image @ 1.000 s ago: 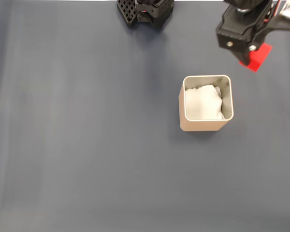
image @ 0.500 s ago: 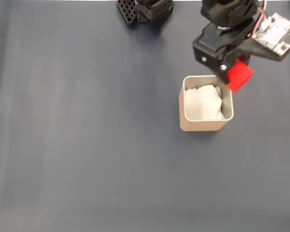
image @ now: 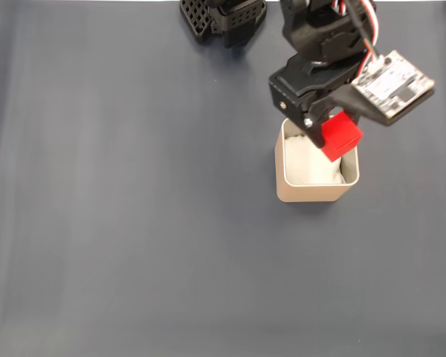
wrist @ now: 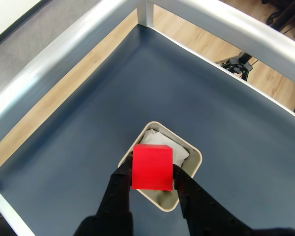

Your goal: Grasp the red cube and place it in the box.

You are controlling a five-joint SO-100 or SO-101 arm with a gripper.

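Wrist view showing the end effector (wrist: 152,173) gripping the red cube (wrist: 152,167), hovering over the box (wrist: 192,172), white padding (wrist: 160,140) at 12 o'clock, dark worktop (wrist: 78,132) surrounding.

gripper (image: 328,132) holding red cube (image: 340,135) above box (image: 312,192) opening

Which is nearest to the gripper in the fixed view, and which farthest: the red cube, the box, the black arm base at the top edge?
1. The red cube, held between the fingers of the gripper.
2. The box, right below the cube, its rim partly under the gripper.
3. The black arm base, at the top edge, up and left of the gripper.
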